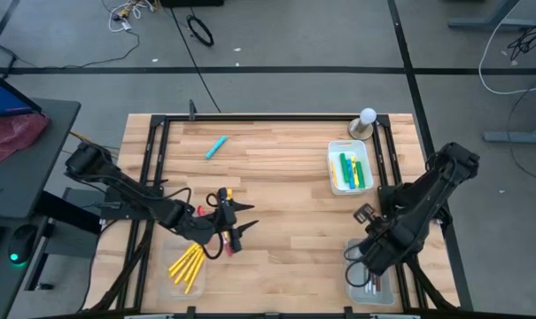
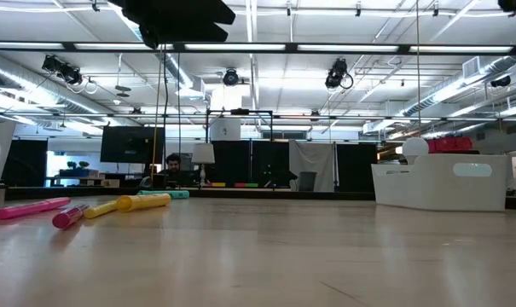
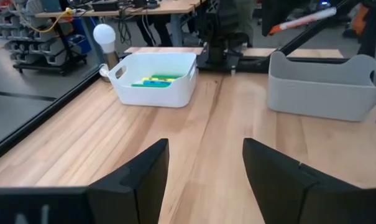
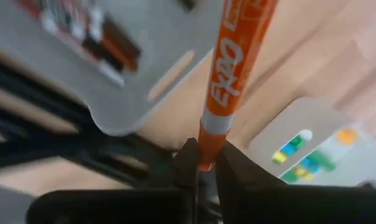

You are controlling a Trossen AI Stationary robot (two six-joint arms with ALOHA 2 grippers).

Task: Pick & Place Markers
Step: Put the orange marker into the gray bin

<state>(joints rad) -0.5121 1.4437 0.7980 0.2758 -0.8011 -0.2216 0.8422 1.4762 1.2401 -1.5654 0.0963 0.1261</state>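
Right pincer (image 4: 200,163) over the grey tray (image 1: 371,285) at near right corner of bench (image 1: 276,177), fingers clamped on an orange marker (image 4: 234,74); marker's long axis runs crosswise to the fingers, free end pointing back up toward the wrist camera's side; tray w/ dark and red-capped markers (image 4: 100,37) lying inside.

Left pincer (image 1: 235,221) near front-left of bench, fingers (image 3: 138,180) part open, nothing between them, aimed across bench toward right side.

Yellow markers (image 1: 188,263) bunched just beside left pincer at near edge, roughly parallel, long axes slanting from near-left to far-right. Light blue marker (image 1: 216,147) alone toward far side, also on a slant, well apart from the rest.

White tray (image 1: 350,167) at far right holds green, yellow, blue markers (image 1: 351,170), lying lengthwise near-to-far. Bulb-topped stand (image 1: 365,122) just behind it.

Low view: pink marker (image 2: 31,208) and yellow ones (image 2: 142,202) lying flat on bench.
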